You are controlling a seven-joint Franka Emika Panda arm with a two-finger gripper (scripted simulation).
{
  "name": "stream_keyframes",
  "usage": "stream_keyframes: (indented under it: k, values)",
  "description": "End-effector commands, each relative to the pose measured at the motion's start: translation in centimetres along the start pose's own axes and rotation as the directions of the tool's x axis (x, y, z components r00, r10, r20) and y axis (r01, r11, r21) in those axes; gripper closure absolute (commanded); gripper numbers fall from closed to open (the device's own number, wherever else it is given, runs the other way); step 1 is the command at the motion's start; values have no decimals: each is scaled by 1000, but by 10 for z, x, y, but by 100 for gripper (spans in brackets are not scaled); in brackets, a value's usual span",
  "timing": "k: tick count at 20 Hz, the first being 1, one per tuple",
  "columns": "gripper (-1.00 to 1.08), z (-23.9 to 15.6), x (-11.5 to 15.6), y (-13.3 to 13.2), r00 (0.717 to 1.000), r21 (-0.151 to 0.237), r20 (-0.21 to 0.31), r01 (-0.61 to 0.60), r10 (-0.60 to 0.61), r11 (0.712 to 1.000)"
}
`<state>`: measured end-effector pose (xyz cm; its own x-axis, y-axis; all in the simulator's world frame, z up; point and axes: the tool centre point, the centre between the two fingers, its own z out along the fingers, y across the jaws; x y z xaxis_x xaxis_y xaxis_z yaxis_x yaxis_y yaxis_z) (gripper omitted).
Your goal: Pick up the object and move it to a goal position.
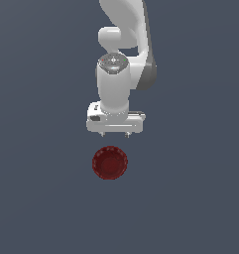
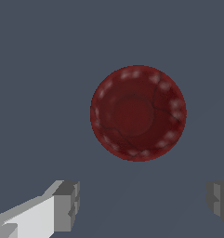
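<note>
The object is a small dark red round dish (image 1: 109, 162) with a scalloped rim and a textured inside. It lies flat on the grey surface in the exterior view, just in front of the arm. My gripper (image 1: 115, 134) hangs above the surface a short way behind the dish, pointing down, open and empty. In the wrist view the dish (image 2: 138, 113) is in full sight, beyond the gap between the fingers. My gripper (image 2: 142, 203) stands wide open there, with one grey fingertip (image 2: 67, 205) and the other (image 2: 219, 200) set apart wider than the dish.
The white arm (image 1: 123, 47) rises behind the gripper toward the top of the exterior view. The flat grey surface (image 1: 41, 188) extends all around the dish with nothing else on it in sight.
</note>
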<state>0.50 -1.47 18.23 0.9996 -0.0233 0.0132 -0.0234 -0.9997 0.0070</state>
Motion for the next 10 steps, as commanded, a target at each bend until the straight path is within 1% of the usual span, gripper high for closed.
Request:
stream_keyframes:
  k: [1, 6, 10]
  values:
    - [-20, 0, 0, 0, 1000, 0, 0, 0, 0, 1000]
    - [-20, 1, 0, 12, 1000, -8, 8, -10, 10, 1000]
    - [-20, 3, 3, 14, 1000, -14, 13, -22, 23, 1000]
